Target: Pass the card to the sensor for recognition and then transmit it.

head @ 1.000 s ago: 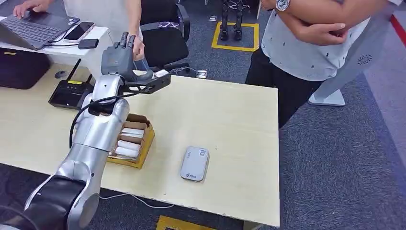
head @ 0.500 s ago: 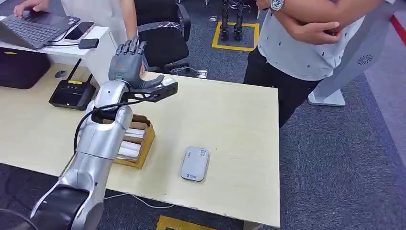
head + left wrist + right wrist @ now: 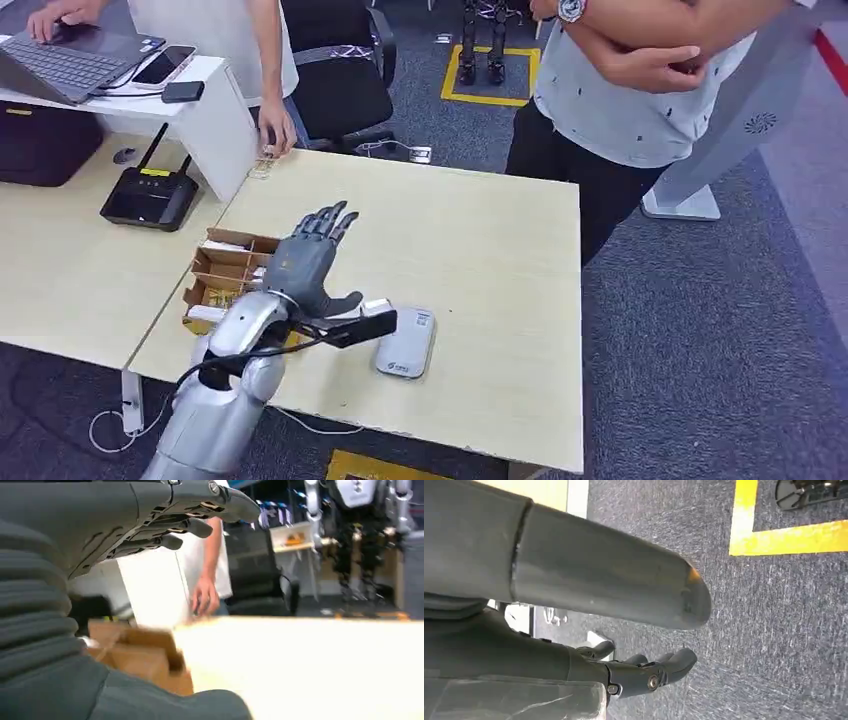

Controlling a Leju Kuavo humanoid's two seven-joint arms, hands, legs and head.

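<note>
pale wood-look table point(image 3: 480, 250) (matt); brown cardboard box point(image 3: 225, 265).

The left hand point(image 3: 305, 262) and its arm cover part of the cardboard box point(image 3: 225, 268), so you cannot see all that is inside. The arm's black bracket hides one edge of the grey sensor point(image 3: 407, 342). The hand has no card. The box point(image 3: 142, 655) looks blurry in the left wrist view. Both people are cut off at the top edge.
</note>
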